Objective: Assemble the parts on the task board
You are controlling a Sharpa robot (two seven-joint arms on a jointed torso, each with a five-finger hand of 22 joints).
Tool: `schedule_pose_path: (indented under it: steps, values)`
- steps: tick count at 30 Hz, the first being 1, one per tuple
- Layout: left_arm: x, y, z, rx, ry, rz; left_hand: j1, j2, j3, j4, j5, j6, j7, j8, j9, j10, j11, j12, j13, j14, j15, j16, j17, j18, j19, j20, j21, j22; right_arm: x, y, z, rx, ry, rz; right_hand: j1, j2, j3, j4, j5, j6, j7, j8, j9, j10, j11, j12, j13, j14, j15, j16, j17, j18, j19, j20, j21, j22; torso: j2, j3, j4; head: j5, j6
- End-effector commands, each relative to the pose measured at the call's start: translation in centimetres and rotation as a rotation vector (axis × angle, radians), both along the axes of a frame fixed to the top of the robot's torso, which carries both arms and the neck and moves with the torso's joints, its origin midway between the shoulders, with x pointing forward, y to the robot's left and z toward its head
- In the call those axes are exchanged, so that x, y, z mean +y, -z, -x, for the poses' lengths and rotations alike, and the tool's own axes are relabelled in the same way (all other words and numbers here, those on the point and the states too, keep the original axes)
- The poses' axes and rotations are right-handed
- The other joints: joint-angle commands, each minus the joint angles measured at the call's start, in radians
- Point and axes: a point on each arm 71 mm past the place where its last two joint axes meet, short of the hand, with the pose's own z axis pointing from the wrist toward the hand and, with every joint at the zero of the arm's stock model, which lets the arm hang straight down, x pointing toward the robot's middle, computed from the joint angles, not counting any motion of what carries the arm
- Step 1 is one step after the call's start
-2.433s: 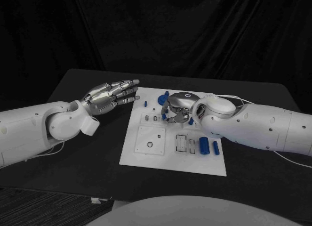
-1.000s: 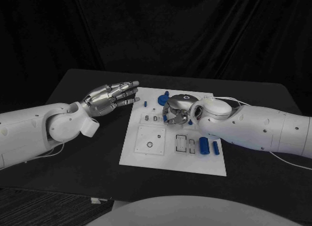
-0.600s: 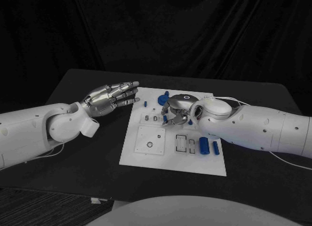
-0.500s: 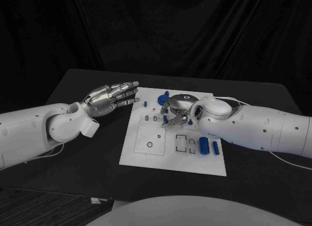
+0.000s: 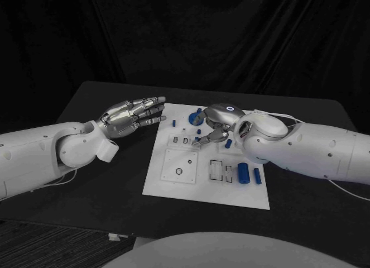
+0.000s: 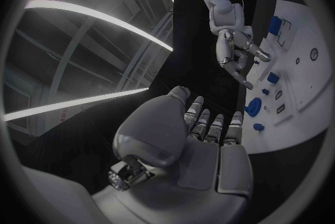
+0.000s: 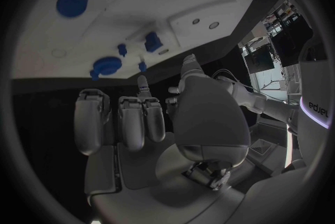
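The flat white task board [image 5: 178,187] lies mid-bench [image 5: 88,190], with matte black surface free all around it. The silver right hand [image 5: 215,127] hovers over its far half, fingers loosely spread, holding nothing. The left hand [image 5: 134,116] hangs beside the board's left edge, fingers straight, empty. Two blue cylindrical parts [image 5: 248,173] lie near the right edge.

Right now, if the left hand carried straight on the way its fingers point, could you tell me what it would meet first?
Probably the far left corner of the white board. The left hand is open, fingers aimed at that edge and the small blue pieces standing there; its height above the table is unclear.
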Motion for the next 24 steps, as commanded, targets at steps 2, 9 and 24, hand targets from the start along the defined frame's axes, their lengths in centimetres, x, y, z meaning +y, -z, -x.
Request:
schedule_pose_path:
  steps: [2,9,24]
  values:
    - [-0.1,-0.2,0.0,-0.024,-0.013,0.023,-0.050,-0.041,0.002,0.075,-0.170,0.014,-0.003,0.024,0.022,-0.002,0.008,0.037,0.013,0.016,0.008,0.021,0.009,-0.023,0.010,-0.002,0.014,0.005,-1.5,-5.2,-0.2,-0.202,0.002,-0.180,-0.058,0.014,-0.007,0.000,-0.020,0.049,0.001,0.037,-0.003,0.113,-0.002,0.017,0.276,0.103,0.005,0.020,0.277,-0.009,0.054,0.000,0.004,0.227,-0.001,0.0006,-0.0003,-0.002,0.000]
    - [-0.4,-0.6,-0.3,-0.067,-0.089,0.002,-0.106,-0.083,-0.155,0.073,-0.495,0.058,0.020,0.045,0.026,0.156,0.096,0.389,0.055,0.277,0.035,0.325,0.067,-0.022,0.376,0.024,0.261,0.120,-5.6,-10.7,-0.8,-0.300,0.066,-0.206,-0.060,0.068,0.047,-0.003,0.020,0.140,-0.002,0.085,0.021,0.113,-0.002,0.017,0.276,0.103,0.006,0.020,0.277,-0.017,0.070,0.003,0.034,0.237,0.000,0.0027,-0.0003,-0.015,0.000]
    - [-1.6,-5.6,-1.7,-0.273,-0.049,-0.245,0.025,-0.115,-0.180,0.077,-0.224,0.329,0.020,0.174,0.046,0.743,0.050,0.759,0.201,0.878,-0.066,0.832,0.222,-0.016,0.887,-0.068,0.608,0.278,-9.4,-10.7,-1.6,-0.155,0.197,-0.136,0.001,0.152,0.097,-0.009,0.103,0.167,-0.006,0.114,0.050,0.113,0.000,0.017,0.276,0.103,0.008,0.020,0.277,-0.020,0.077,0.005,0.050,0.242,-0.011,0.0118,0.0018,-0.020,0.000]
